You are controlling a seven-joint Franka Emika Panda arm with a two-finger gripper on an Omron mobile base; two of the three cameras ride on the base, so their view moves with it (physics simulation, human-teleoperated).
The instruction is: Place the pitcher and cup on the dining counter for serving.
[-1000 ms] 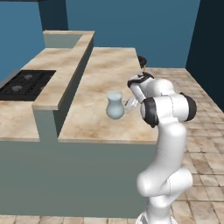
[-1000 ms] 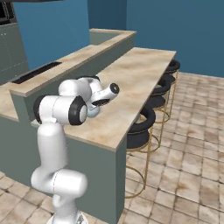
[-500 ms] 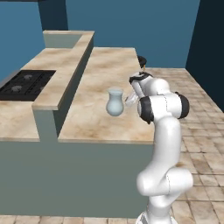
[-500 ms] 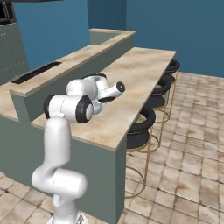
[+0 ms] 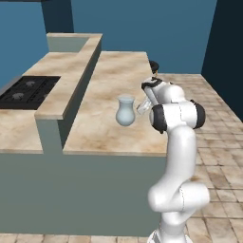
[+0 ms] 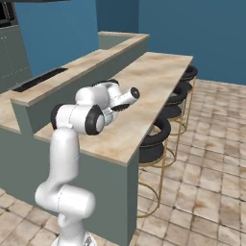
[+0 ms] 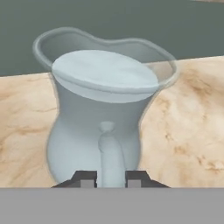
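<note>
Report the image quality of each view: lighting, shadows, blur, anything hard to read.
Left base view: flat, even rendered light, the pitcher sharp on the dining counter, hardly any shadow. Right base view: equally even, no glare, the stools crisp. Hand view: pitcher close and softly blurred, its translucent rim letting the marble show through; handle between the gripper fingertips.

The gripper [image 7: 111, 178] fingertips [image 7: 86, 178] are cut off by the grey band; whether they touch the pitcher [image 7: 103, 109] handle between them cannot be told. In the right base view the arm [image 6: 91, 113] hides the pitcher.
</note>
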